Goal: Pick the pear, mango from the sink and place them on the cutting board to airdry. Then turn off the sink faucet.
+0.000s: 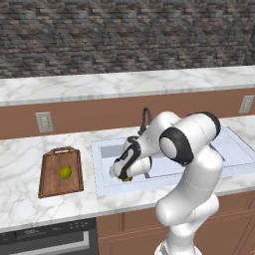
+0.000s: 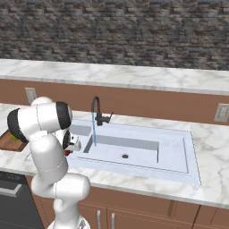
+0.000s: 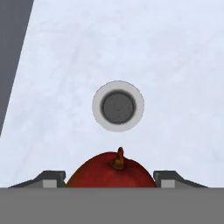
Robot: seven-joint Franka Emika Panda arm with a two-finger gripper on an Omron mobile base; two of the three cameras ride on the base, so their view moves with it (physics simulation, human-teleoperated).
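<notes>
The mango (image 3: 111, 170) appears at the bottom centre of the hand view as a dark red, rounded fruit with a short brown stem; in the left base view a yellow-green patch of it shows below the gripper (image 1: 127, 175). The 2 finger tips sit against its left and right sides, clamped on it, above the white floor of the sink (image 3: 175, 65) and its round grey drain (image 3: 118, 106).

The pear (image 1: 65, 172), yellow-green, lies at the centre of the cutting board (image 1: 50, 179), left of the sink.

No legible writing.

The sink faucet (image 2: 95, 112) releases a thin blue stream.
</notes>
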